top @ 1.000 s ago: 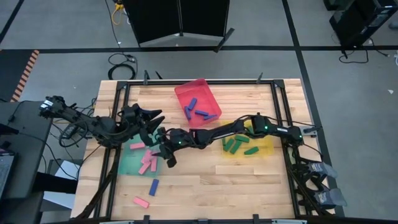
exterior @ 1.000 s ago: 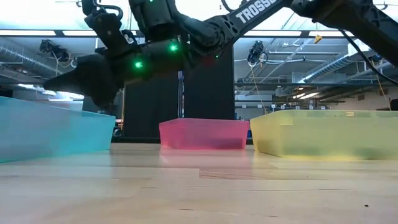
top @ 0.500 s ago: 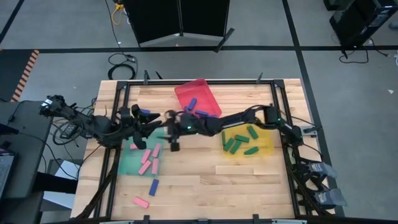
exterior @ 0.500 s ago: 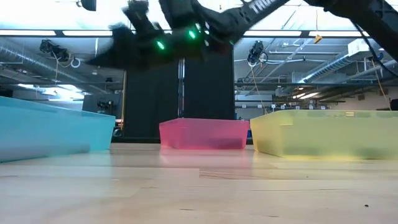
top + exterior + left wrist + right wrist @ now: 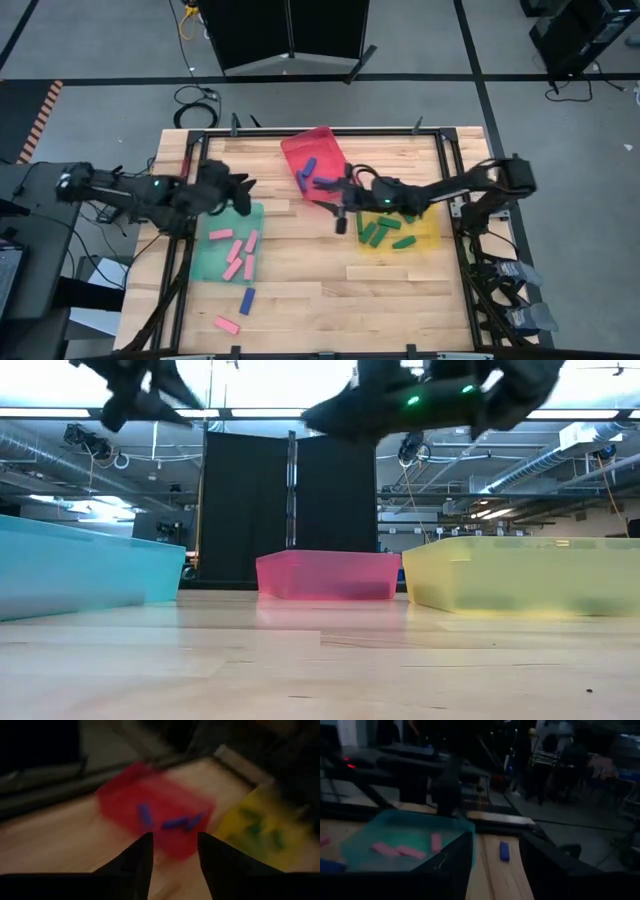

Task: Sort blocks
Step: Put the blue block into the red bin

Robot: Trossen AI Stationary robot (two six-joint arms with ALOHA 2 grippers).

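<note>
Both grippers have their dark fingers parted with nothing between them. The left gripper (image 5: 243, 190) hangs at centre-left of the high view, over the far edge of the translucent green tray (image 5: 205, 262), which holds small pink bar blocks (image 5: 238, 256). The right gripper (image 5: 338, 212) sits mid-frame between the translucent red tray (image 5: 325, 140), holding blue-purple blocks (image 5: 308, 167), and the translucent yellow tray (image 5: 432, 235), holding dark green blocks (image 5: 388, 224). A loose blue-purple block (image 5: 247, 300) and a pink block (image 5: 228, 324) lie on the wooden table (image 5: 350, 300) at lower left.

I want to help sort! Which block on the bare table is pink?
The pink block nearest the table's front edge, outside all trays. The other loose one, the blue block, lies just behind it.
</note>
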